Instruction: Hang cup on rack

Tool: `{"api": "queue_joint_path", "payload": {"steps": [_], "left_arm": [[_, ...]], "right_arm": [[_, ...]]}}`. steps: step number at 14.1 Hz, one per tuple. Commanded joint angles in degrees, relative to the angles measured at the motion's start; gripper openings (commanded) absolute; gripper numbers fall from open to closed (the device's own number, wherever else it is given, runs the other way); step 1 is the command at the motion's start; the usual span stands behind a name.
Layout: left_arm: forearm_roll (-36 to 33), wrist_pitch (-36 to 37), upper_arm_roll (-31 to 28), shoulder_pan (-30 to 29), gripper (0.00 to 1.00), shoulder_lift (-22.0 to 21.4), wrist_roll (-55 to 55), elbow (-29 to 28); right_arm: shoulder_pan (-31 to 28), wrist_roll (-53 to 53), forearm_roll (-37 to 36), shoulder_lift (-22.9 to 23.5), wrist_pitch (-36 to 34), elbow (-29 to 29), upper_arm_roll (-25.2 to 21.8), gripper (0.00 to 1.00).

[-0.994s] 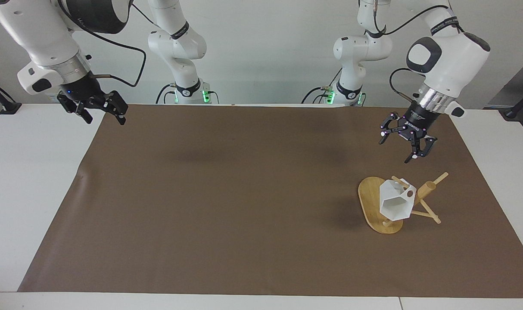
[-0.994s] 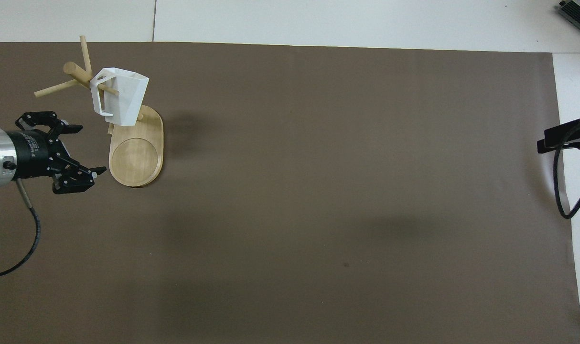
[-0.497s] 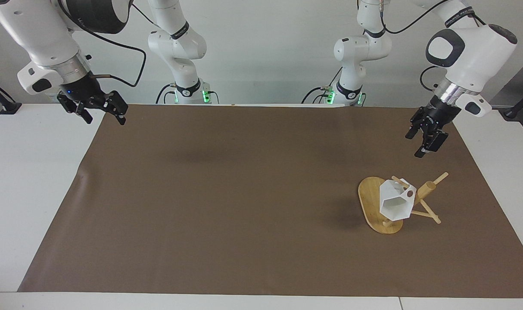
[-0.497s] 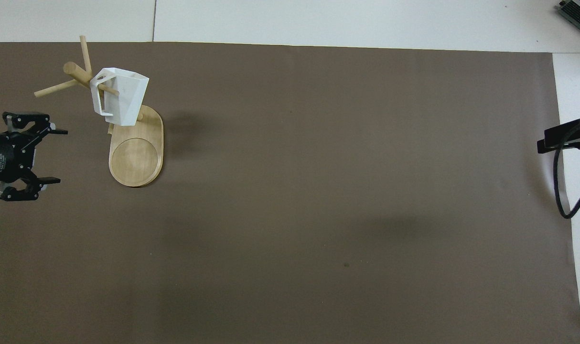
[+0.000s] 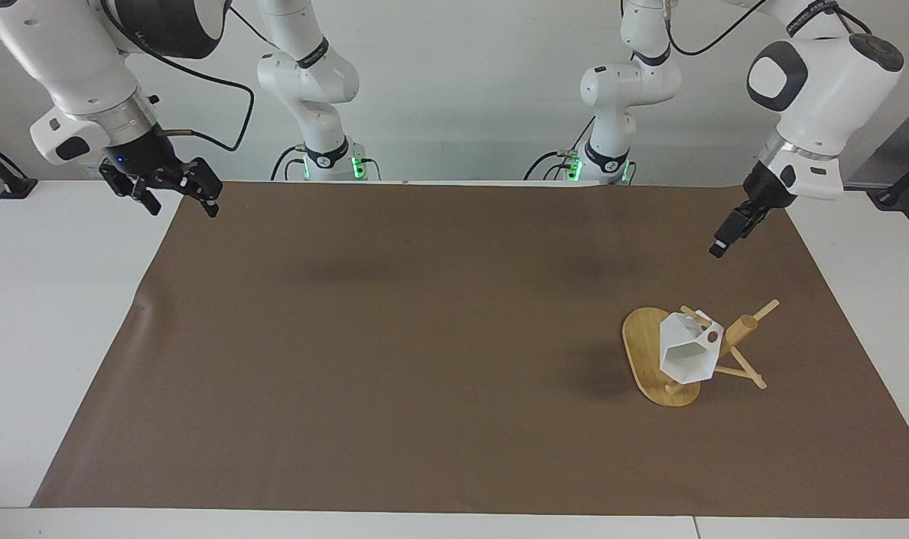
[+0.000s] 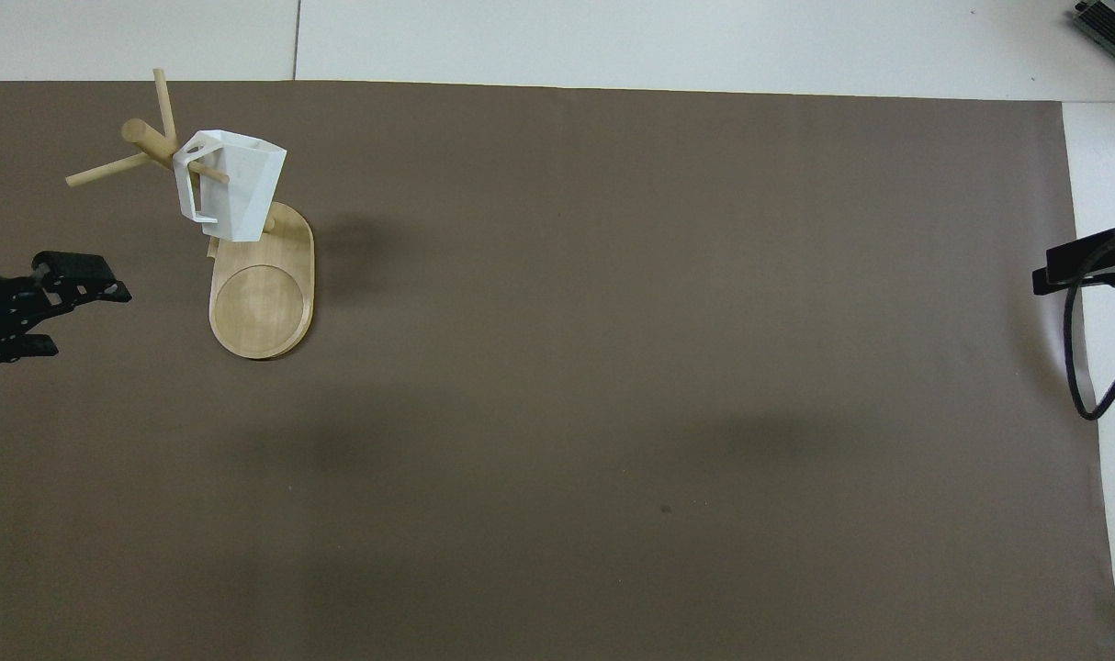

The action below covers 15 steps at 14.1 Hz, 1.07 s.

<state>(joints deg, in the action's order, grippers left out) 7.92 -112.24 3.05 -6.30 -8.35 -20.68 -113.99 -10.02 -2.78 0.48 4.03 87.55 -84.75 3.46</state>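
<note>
Facing view: the cup (image 5: 687,352) hangs by its handle on a peg of the rack (image 5: 653,359), near the left arm's end of the table. The left gripper (image 5: 726,237), empty, fingers wide open, hangs over the mat nearby; the right gripper (image 5: 171,189), fingers apart, waits.
Overhead view: the hanging looks done; next, only parking the arm

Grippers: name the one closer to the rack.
The left gripper, over the mat by the rack; the right gripper waits at the right arm's end.
</note>
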Motion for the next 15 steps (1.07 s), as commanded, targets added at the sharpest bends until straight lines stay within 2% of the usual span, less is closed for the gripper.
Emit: {"api": "queue_joint_path", "payload": {"steps": [1,4,10,15], "left_arm": [[-1.59,4.21,0.38,-1.96,1.0,-0.27,12.99,1.66],[-7.29,7.29,0.55,-1.35,1.0,-0.18,21.1,4.12],[-7.13,7.29,1.34,-0.12,1.0,0.26,21.38,5.43],[-7.3,19.76,-2.87,8.76,1.0,5.7,20.94,18.61]], "right_arm": [[-0.27,0.58,-0.39,-0.78,-0.54,-0.59,0.41,1.0],[-0.27,0.58,-0.39,-0.78,-0.54,-0.6,0.41,1.0],[-0.27,0.58,-0.39,-0.78,-0.8,-0.68,0.41,1.0],[-0.27,0.58,-0.39,-0.78,-0.89,-0.68,0.41,1.0]]}}
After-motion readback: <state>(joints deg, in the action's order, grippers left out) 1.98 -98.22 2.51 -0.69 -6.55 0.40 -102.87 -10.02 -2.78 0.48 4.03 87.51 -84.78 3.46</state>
